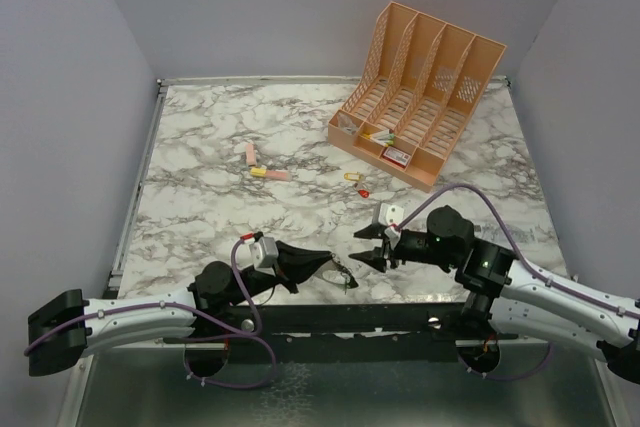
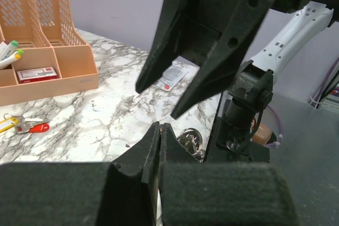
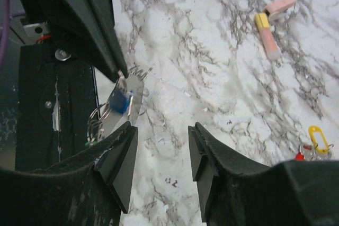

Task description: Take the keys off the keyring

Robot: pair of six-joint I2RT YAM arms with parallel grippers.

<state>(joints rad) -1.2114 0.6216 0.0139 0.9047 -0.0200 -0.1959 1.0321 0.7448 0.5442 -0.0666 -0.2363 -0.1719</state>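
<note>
Left gripper (image 1: 322,265) pinched shut on the keyring (image 3: 133,91) rim, at the middle of the worktop's (image 1: 250,117) near edge. Keys (image 3: 95,124) and blue tag (image 3: 121,102) attached. Right gripper (image 3: 161,128) half open, empty, just beside the keyring.

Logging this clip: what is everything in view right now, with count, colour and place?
keyring: one, pale grey metal, hanging near the table's front edge
keys: count unclear, silvery, strung on the keyring with a blue tag
loose keys: small bunch, yellow and red tags, right of table centre
marker pens: two, pink and yellow, table centre
file organiser: one, peach, far right corner
small box: one, red and white, inside the organiser
table: one, white and grey marble
left gripper: black, jaws shut on the keyring
right gripper: black, jaws open, just beside the keyring
</note>
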